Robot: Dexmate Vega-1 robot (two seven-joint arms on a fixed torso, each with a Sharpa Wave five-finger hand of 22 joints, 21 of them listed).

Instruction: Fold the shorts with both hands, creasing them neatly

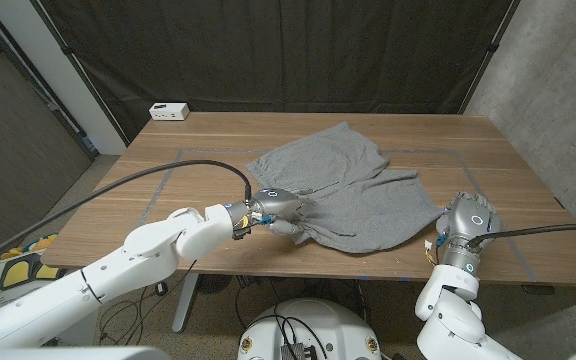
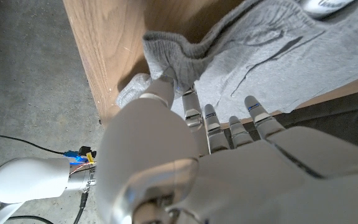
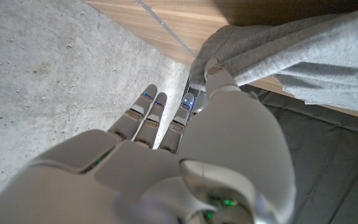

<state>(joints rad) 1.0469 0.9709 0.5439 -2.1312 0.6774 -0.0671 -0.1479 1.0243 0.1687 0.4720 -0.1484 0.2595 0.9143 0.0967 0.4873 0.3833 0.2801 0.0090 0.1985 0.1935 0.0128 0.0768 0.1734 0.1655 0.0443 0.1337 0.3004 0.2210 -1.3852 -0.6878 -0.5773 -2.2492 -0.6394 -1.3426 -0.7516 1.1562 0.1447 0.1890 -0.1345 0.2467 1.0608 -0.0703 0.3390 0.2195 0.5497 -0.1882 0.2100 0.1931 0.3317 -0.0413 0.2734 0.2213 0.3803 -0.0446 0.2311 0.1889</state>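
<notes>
Wooden table [image 1: 218, 140]; hands pinch shorts [image 1: 368, 200].

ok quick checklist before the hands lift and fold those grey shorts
1. Left hand grips the near left corner of the grey fabric shorts: ok; the left wrist view shows cloth bunched against its fingers.
2. Right hand holds the near right corner: ok; cloth is pinched at its fingertips.
3. Shorts spread flat: not ok; wrinkled, far part askew.
4. Wooden table bare beyond the shorts for the fold: ok.
5. Small white box clear of the cloth: ok, at the far left edge.
</notes>
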